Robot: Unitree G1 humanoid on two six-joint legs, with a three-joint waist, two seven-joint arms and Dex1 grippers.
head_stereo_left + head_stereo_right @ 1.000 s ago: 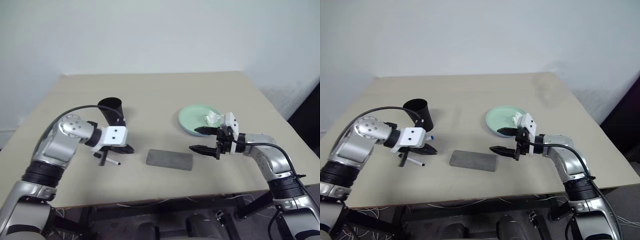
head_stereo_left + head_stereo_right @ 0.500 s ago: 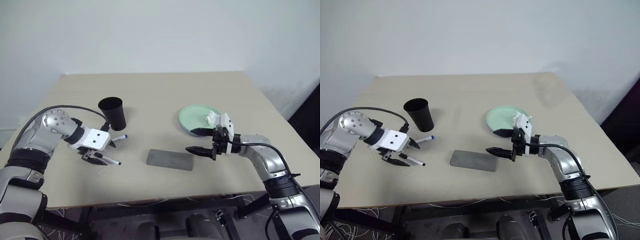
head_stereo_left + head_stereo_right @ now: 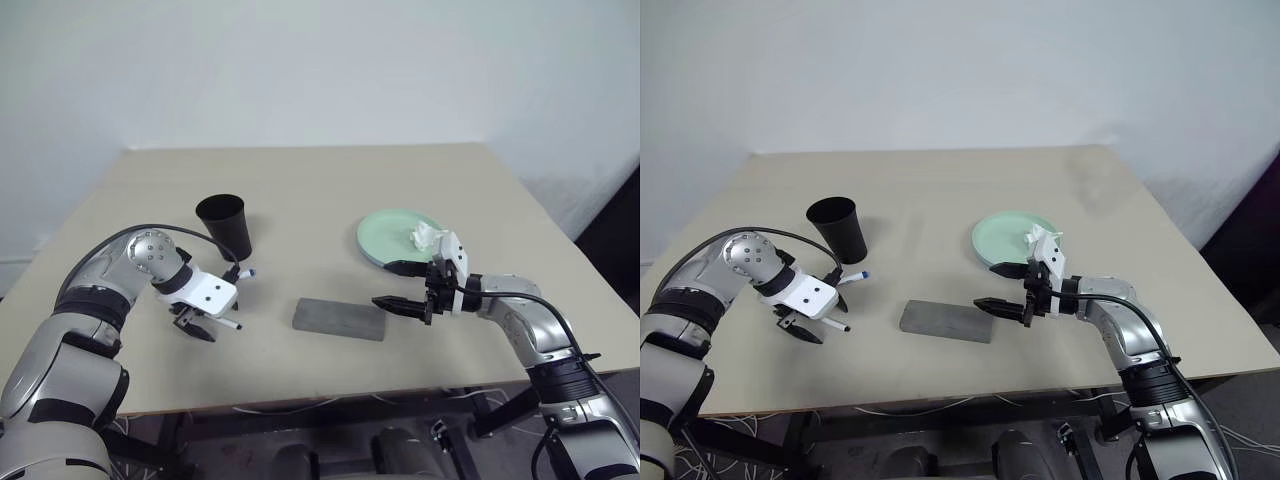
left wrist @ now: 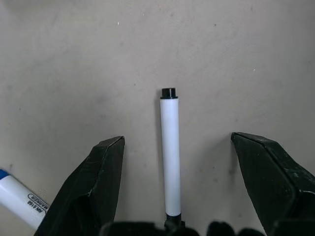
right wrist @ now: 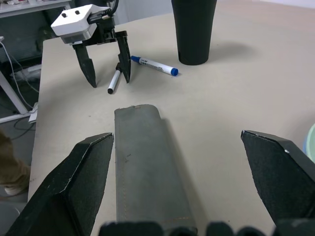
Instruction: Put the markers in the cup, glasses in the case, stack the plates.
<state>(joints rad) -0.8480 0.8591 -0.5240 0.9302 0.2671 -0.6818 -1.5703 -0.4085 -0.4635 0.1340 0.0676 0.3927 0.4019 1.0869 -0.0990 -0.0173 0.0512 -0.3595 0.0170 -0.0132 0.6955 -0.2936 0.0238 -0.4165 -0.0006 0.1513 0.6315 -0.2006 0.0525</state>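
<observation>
My left gripper (image 4: pixel 177 140) points down at the table and stands open astride a white marker (image 4: pixel 171 152) with a black end, without touching it. The blue-capped marker (image 3: pixel 240 274) lies just beyond, near the foot of the upright black cup (image 3: pixel 225 225). The grey case (image 3: pixel 340 319) lies closed in the middle of the table. My right gripper (image 3: pixel 395 285) hovers open just right of the case, fingers pointing at it. Behind it sits a mint green plate (image 3: pixel 385 235) with a white paper wad (image 3: pixel 425 236) on it. The glasses are out of view.
The beige table (image 3: pixel 320 190) has broad free room at the back and between the cup and the plate. Its front edge runs close below the case and both grippers. In the right wrist view, shelving and cables (image 5: pixel 19 29) stand beyond the table's far side.
My left gripper has opened, tipped downward and come down over the white marker, away from the cup. The right gripper has stayed where it was, open.
</observation>
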